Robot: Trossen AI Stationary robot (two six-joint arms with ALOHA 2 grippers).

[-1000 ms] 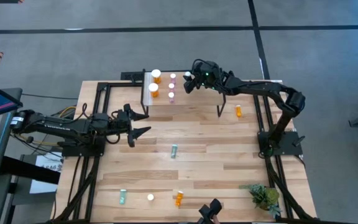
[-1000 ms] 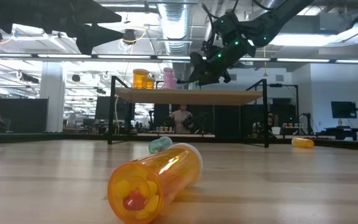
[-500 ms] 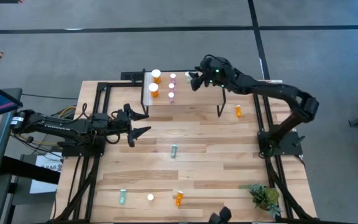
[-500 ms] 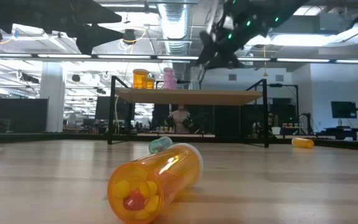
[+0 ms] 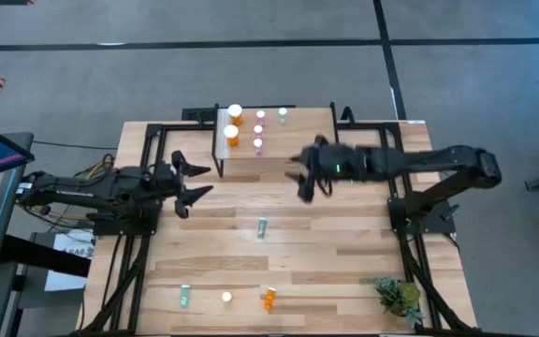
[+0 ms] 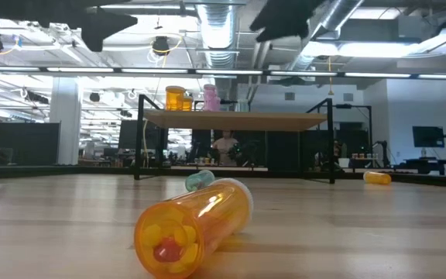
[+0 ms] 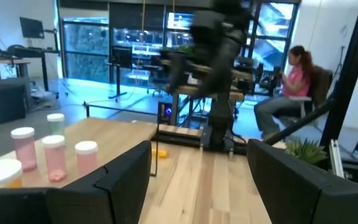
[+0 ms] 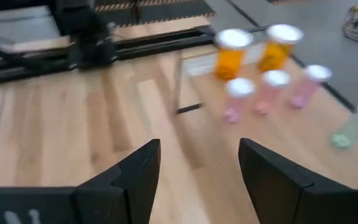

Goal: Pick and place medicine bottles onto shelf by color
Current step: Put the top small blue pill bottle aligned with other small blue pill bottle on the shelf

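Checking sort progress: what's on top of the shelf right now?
On the shelf: two wide orange bottles, three pink bottles and one teal bottle, all upright. The right gripper, open and empty, covers part of the shelf's near edge.

Even overhead light – ceiling strips (image 6: 207,71) glare, the right arm (image 5: 391,164) smears with motion, near orange bottle (image 6: 192,225) soft.

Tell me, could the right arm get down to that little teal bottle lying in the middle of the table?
Probably yes. The right gripper hangs open and empty above the table, just beyond the teal bottle, which lies alone on bare wood. The left gripper is off to the other side, so nothing seems to block it.
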